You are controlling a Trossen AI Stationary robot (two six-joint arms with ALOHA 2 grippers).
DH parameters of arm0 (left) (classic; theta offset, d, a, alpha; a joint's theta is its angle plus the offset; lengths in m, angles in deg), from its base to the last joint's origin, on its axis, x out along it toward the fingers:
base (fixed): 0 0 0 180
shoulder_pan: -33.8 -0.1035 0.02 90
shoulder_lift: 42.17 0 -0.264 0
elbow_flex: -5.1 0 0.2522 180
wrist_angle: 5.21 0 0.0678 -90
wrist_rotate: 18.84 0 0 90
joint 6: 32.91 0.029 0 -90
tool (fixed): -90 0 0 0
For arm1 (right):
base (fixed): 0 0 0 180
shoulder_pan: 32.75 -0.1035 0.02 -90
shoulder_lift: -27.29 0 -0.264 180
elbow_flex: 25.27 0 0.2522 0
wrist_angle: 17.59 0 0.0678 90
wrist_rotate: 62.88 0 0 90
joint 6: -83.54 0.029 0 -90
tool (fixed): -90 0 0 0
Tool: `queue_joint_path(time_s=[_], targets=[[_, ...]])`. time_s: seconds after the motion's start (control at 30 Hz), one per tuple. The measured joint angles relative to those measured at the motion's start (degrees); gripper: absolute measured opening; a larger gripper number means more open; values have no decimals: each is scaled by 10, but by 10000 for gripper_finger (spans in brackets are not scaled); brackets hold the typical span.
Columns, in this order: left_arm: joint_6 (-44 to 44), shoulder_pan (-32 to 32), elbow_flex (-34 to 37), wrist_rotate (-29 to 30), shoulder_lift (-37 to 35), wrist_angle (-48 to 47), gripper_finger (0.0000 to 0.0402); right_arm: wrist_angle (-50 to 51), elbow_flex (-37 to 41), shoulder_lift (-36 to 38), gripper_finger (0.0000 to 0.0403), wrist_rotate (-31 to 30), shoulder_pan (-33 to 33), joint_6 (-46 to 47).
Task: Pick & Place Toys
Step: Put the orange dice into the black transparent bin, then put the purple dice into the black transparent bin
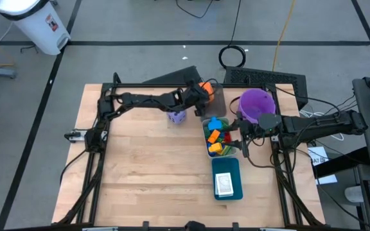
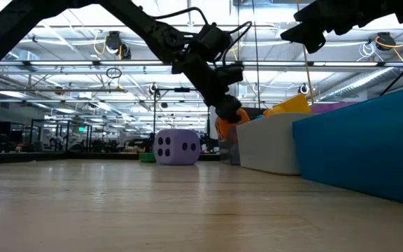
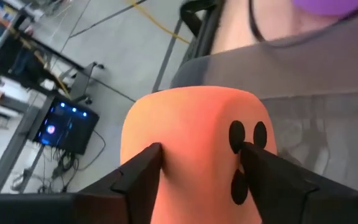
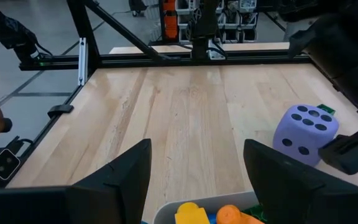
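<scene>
Gripping the orange die (image 3: pixel 191 149), left fingers (image 3: pixel 135 174) clamp it; right fingers (image 4: pixel 123 177) apart; no writing legible.

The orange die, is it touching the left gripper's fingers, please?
Touching. In the left wrist view both dark fingers press against the sides of the orange die, with no gap on either side of the left gripper.

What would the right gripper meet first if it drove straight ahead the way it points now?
Judging by its wrist view, the right gripper, open and empty over the grey bin, faces bare wooden tabletop. The lavender die sits off to one side, so probably the table first.
</scene>
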Motion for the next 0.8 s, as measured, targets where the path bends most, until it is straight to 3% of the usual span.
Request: queue_joint_path(time_s=[0.2, 0.4, 0.63, 0.8], targets=[[-39, -10, 0, 1, 0, -1, 275, 0, 0, 0, 228, 0, 0, 1], [-41, -12, 0, 3, 0, -3, 288, 0, 0, 0, 228, 0, 0, 1], [-11, 21, -3, 110, -46, -29, 289, 10, 0, 0, 228, 0, 0, 2], [-61, 61, -4, 129, -121, -151, 286, 10, 0, 0, 228, 0, 0, 2]])
